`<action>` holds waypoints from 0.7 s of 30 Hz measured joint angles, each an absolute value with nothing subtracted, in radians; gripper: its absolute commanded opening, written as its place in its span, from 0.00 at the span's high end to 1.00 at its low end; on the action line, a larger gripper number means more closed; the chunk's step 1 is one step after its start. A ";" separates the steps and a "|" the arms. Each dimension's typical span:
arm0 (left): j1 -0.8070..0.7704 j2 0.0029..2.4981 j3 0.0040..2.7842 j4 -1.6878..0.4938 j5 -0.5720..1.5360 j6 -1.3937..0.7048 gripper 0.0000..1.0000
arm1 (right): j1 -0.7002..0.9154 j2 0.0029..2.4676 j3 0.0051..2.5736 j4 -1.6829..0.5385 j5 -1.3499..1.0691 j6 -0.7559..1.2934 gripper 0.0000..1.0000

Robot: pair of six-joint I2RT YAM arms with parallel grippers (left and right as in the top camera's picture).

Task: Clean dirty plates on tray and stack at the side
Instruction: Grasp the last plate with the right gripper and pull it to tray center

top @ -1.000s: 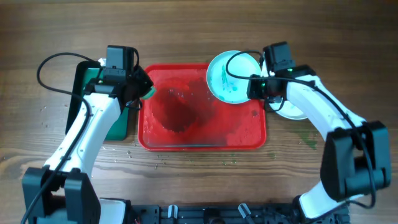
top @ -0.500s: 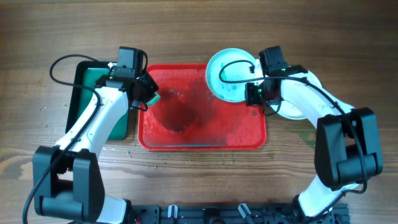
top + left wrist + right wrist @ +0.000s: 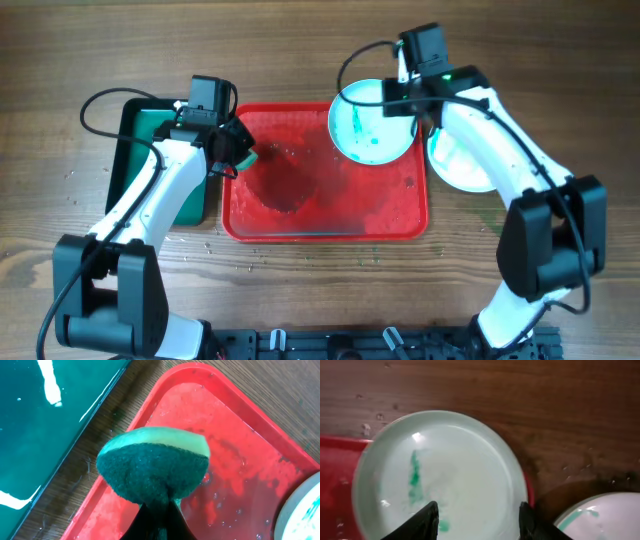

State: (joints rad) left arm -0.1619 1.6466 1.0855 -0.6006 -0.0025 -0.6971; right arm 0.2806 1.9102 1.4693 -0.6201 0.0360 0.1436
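Note:
The red tray point(image 3: 300, 215) lies mid-table, wet. A pale plate with teal smears point(image 3: 368, 125) rests on its far right corner; it also shows in the right wrist view point(image 3: 440, 475). A second plate point(image 3: 462, 170) lies on the table right of the tray, partly under the right arm, and shows in the right wrist view point(image 3: 605, 517). A third plate is not visible. My right gripper point(image 3: 405, 103) is open above the smeared plate's far right part point(image 3: 479, 520). My left gripper point(image 3: 238, 150) is shut on a green sponge point(image 3: 152, 467) over the tray's far left corner point(image 3: 235, 425).
A dark green tray point(image 3: 150, 135) lies left of the red tray, under the left arm; it also shows in the left wrist view point(image 3: 45, 425). Water drops dot the wood in front of the red tray. The smeared plate's rim shows in the left wrist view point(image 3: 302, 510).
My right gripper has moved from the plate's right edge toward the far side of the table. The plate sits slightly further left. My left gripper dipped slightly, then held still.

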 measured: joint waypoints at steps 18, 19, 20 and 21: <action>-0.162 1.647 1.085 -0.595 -0.003 -0.698 0.96 | 0.253 2.096 1.475 -0.712 -0.093 -0.141 0.55; -0.162 1.647 1.085 -0.595 -0.002 -0.698 0.96 | 0.262 2.099 1.477 -0.732 -0.101 -0.141 0.55; -0.162 1.647 1.085 -0.595 -0.003 -0.698 0.96 | 0.272 2.103 1.481 -0.752 -0.105 -0.142 0.55; -0.162 1.647 1.085 -0.595 -0.003 -0.698 0.96 | 0.291 2.109 1.485 -0.774 -0.102 -0.146 0.55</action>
